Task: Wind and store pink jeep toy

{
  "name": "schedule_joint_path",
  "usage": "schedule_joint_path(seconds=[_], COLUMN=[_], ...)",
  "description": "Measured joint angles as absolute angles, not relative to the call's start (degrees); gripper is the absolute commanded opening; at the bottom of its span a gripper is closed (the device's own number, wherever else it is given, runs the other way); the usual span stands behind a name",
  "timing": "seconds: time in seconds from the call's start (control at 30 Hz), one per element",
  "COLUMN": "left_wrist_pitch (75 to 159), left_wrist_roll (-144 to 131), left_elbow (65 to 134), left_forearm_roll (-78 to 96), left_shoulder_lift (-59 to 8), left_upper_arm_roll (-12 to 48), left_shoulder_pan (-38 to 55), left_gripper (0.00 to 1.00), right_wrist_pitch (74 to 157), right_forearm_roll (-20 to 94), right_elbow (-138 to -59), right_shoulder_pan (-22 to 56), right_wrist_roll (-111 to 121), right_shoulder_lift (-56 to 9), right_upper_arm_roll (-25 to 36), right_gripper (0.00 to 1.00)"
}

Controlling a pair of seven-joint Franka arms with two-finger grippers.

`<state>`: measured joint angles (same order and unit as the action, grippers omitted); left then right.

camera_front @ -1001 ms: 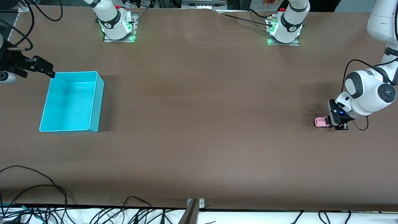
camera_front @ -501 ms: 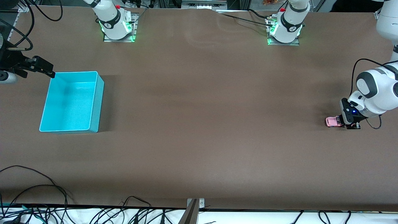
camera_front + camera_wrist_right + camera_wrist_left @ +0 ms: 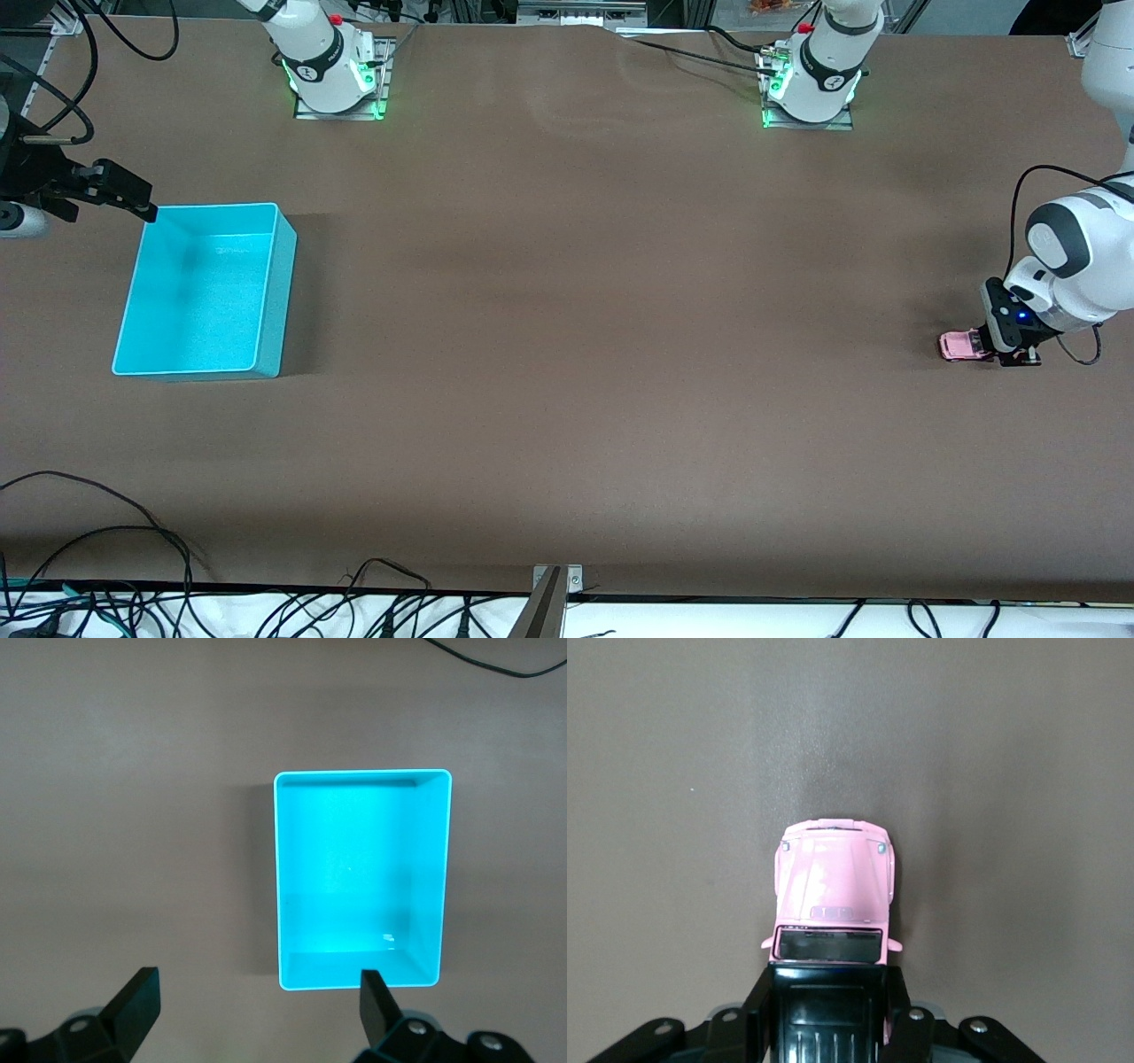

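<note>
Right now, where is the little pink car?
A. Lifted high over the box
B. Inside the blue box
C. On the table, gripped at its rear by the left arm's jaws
C: the pink jeep toy sits on the table, its black rear clamped by the left gripper.

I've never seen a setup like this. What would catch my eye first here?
Probably the bright turquoise bin, empty, at the right arm's end of the table, with the right gripper open high above the table. At the left arm's end, the left gripper is shut on the tiny pink jeep toy down on the brown table.
</note>
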<state>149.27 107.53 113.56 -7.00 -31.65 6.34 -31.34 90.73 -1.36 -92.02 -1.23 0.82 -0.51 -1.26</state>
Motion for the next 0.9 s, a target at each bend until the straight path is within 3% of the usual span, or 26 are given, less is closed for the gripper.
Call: schedule_joint_path(seconds=[0.6,0.63,0.67,0.7,0.73,0.9], left_wrist_pitch=[149.26,149.26,149.26,149.26,149.26,149.15], left_wrist_roll=[108.44,108.44,108.45,108.45,108.45,108.73], left_elbow=[113.42,113.42,113.41,113.4,113.39,113.32], left_forearm_roll=[-7.0,-7.0,-7.0,-7.0,-7.0,-7.0], left_shoulder_lift=[-31.75,-31.75,-31.76,-31.76,-31.77,-32.2], left_upper_arm_roll=[6.34,6.34,6.34,6.34,6.34,6.24], left_shoulder_pan=[-31.48,-31.48,-31.49,-31.51,-31.53,-31.89], left_gripper=[0.0,0.08,0.28,0.59,1.0,1.0], right_wrist_pitch=[90.73,90.73,90.73,90.73,90.73,90.73], right_forearm_roll=[-1.36,-1.36,-1.36,-1.36,-1.36,-1.36], right_elbow=[-92.02,-92.02,-92.02,-92.02,-92.02,-92.02], right_shoulder_pan=[-1.23,-1.23,-1.23,-1.23,-1.23,-1.23], right_wrist_roll=[0.82,0.82,0.82,0.82,0.82,0.82], right_shoulder_lift=[-0.51,-0.51,-0.51,-0.51,-0.51,-0.51], right_upper_arm_roll=[-1.26,-1.26,-1.26,-1.26,-1.26,-1.26], right_gripper=[1.0,1.0,1.0,1.0,1.0,1.0])
